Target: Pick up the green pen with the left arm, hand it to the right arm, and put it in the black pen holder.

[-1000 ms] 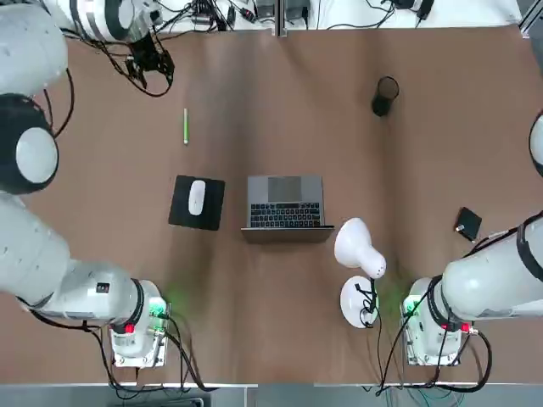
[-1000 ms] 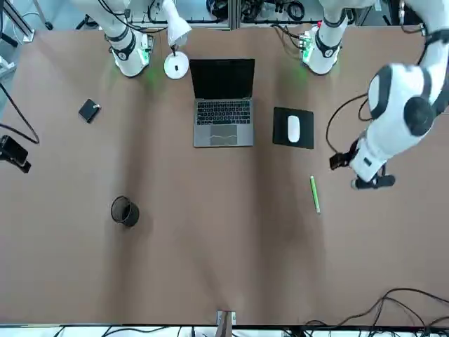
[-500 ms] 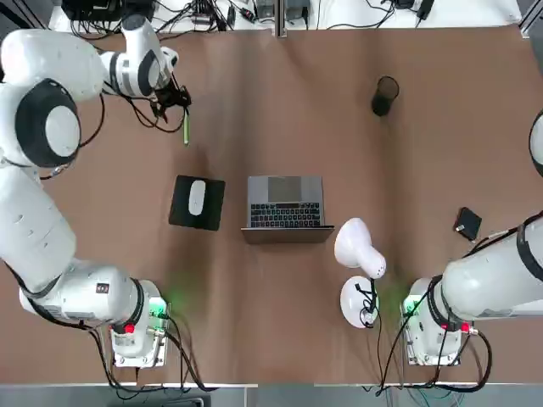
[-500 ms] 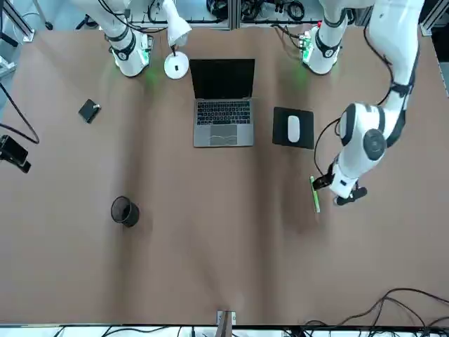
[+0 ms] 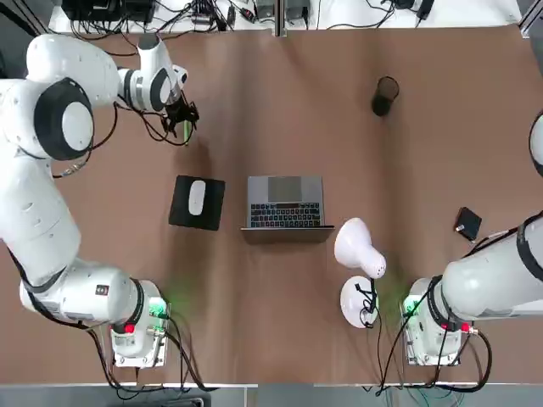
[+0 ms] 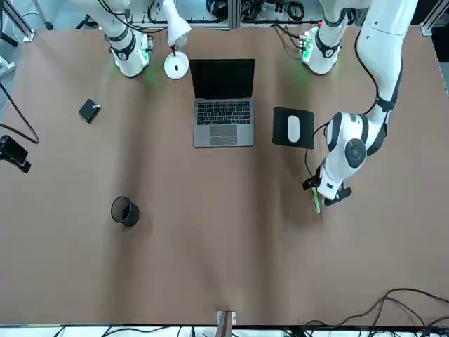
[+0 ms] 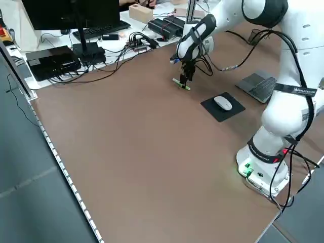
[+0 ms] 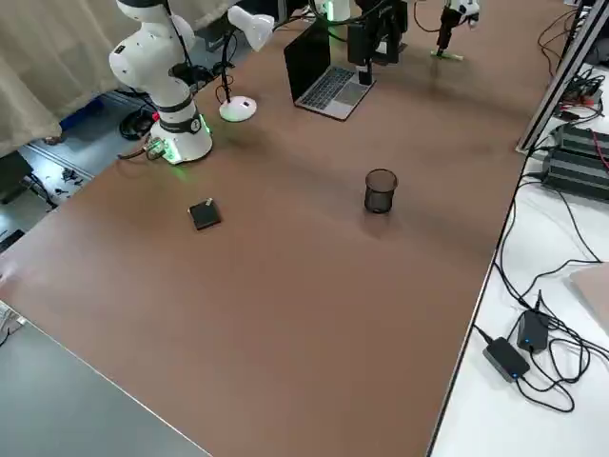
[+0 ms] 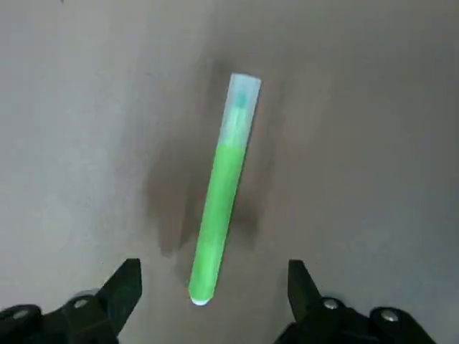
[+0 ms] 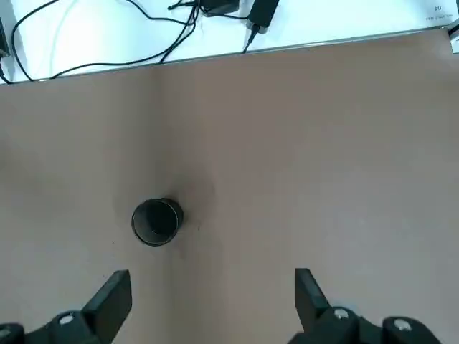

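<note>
The brown counter stretches under everything, seen here from the robot's side. The left arm reaches from the near left over the counter's far left part, while the right arm is parked at the near right, its right pincer spread open with nothing in it. The laptop sits open near the middle, with the white lamp to its near right and, to its left, the black mouse pad bearing the white mouse. At the end of the left arm, the left pincer hangs above the green pen, its two fingers parted wide and holding nothing. The pen lies on the counter on the far left, farther off than the mouse pad; it runs roughly near to far, and one end lies in line with the space between the fingertips, touching neither, the rest reaching out beyond them. The black pen holder stands upright at the far right, well apart from the pen. The small flat black box lies nearer, toward the right edge.
</note>
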Controlling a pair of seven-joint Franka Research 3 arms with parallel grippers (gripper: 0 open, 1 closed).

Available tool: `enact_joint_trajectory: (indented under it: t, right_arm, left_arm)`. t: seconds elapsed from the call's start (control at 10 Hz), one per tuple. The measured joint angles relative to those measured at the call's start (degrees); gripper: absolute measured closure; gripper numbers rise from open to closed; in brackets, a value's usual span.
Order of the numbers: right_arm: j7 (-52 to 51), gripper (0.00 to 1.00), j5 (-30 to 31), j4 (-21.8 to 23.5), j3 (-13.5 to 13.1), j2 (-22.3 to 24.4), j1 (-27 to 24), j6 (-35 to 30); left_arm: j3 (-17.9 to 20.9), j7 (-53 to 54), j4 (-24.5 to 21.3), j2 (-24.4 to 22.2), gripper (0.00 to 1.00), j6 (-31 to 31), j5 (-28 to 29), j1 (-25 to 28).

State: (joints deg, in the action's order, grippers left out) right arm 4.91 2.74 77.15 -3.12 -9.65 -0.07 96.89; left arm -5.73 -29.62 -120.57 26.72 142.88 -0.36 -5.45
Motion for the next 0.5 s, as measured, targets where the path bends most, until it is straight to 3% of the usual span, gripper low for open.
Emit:
enact_joint_trajectory:
  t: [0.2,0.4,0.5]
  right_arm:
    - [0.0,0.0,0.0,0.0,0.0,0.0,0.0,0.0]
    - [0.0,0.0,0.0,0.0,0.0,0.0,0.0,0.0]
    - [0.0,0.0,0.0,0.0,0.0,0.0,0.0,0.0]
  left_arm:
    - [0.0,0.0,0.0,0.2,0.22,0.0,0.2,0.0]
    - [0.0,0.0,0.0,0.3,0.28,0.0,0.2,0.0]
    - [0.0,0.0,0.0,0.4,0.37,0.0,0.2,0.0]
